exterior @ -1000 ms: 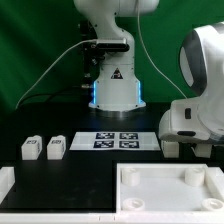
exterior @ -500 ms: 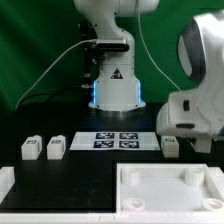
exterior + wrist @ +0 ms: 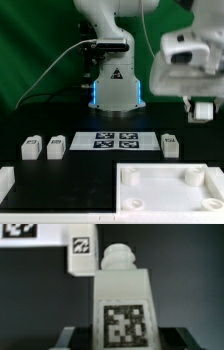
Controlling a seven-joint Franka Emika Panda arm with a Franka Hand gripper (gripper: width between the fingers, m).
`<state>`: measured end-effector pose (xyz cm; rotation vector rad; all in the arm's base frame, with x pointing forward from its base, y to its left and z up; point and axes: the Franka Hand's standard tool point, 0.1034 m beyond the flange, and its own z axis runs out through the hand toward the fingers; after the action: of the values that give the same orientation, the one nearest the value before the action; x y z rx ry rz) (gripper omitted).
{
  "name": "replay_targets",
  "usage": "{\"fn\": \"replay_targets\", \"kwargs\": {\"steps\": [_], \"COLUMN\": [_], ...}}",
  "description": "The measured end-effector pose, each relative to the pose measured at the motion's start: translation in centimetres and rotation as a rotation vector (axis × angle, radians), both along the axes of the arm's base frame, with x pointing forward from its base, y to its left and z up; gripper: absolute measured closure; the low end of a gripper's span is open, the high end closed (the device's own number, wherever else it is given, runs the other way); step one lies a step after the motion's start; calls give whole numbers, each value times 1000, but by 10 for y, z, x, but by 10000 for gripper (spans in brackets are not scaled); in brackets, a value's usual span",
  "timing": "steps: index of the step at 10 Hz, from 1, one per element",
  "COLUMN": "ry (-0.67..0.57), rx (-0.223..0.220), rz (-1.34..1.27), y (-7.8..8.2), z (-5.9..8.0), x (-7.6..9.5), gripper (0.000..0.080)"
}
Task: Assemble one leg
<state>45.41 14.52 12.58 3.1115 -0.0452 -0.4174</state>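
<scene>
My gripper [image 3: 203,112] hangs high at the exterior view's right, shut on a leg [image 3: 203,106], a small white block lifted well above the table. In the wrist view the held leg [image 3: 124,297] stands between the dark fingers [image 3: 76,337], its square tag facing the camera and a ribbed peg on its far end. Another leg [image 3: 170,145] lies on the table below the gripper and shows in the wrist view [image 3: 82,249] beyond the held one. Two more legs [image 3: 30,148] [image 3: 55,147] lie at the left.
The marker board [image 3: 117,140] lies mid-table before the robot base [image 3: 115,85]; its corner shows in the wrist view [image 3: 22,235]. The large white panel [image 3: 160,190] with round sockets lies at the front right. A white piece [image 3: 6,182] sits at the front left edge.
The arm has risen from table level at the right to high above it, lifting one leg with it. The other leg stays on the table.
</scene>
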Motion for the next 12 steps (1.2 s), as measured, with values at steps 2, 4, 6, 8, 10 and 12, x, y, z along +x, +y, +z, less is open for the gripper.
{"fn": "replay_targets", "kwargs": {"steps": [2,4,6,8,10,12], "ry": [-186,-359,-508,-744,-897,-888], "rx": [26,62,77,112,135,127], "rz": [4,21,69,70,71,74], "y": [6,10,-10,-19,-18,-21], "z": [-6,-4,18,45,40,36], "x": [-3,10,53,101,108,107], "gripper": [509,509,509,509,509,509]}}
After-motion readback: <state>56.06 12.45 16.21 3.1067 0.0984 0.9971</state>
